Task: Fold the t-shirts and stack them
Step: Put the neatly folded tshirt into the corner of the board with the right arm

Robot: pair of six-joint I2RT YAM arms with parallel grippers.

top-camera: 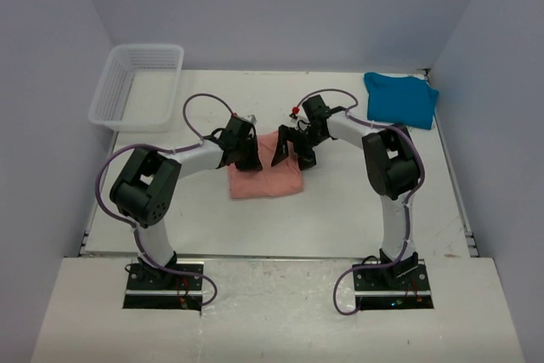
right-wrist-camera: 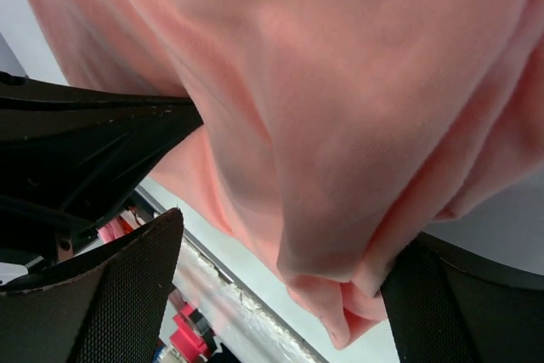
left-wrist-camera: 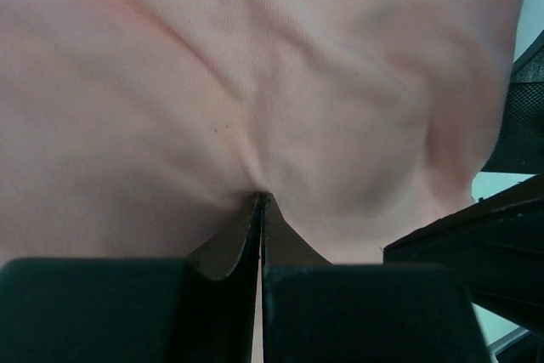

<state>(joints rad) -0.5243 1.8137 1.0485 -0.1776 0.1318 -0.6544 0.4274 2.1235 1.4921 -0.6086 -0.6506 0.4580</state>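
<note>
Table (top-camera: 340, 210): teal shirt (top-camera: 399, 99) overhead only; left end effector (left-wrist-camera: 261, 200) pinches pink shirt (left-wrist-camera: 255, 82); right (right-wrist-camera: 289, 286) splayed.

The pink t-shirt (left-wrist-camera: 255, 82) is soft matt cloth, the basket (top-camera: 115, 91) plastic mesh

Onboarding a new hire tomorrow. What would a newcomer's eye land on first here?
The two arms meet over the salmon-pink t-shirt at table centre: the left tool is pinched shut on its cloth, while the right tool is spread open around a bunched fold. The teal-blue t-shirt lies folded in the far right corner, and a white mesh basket stands far left.
</note>
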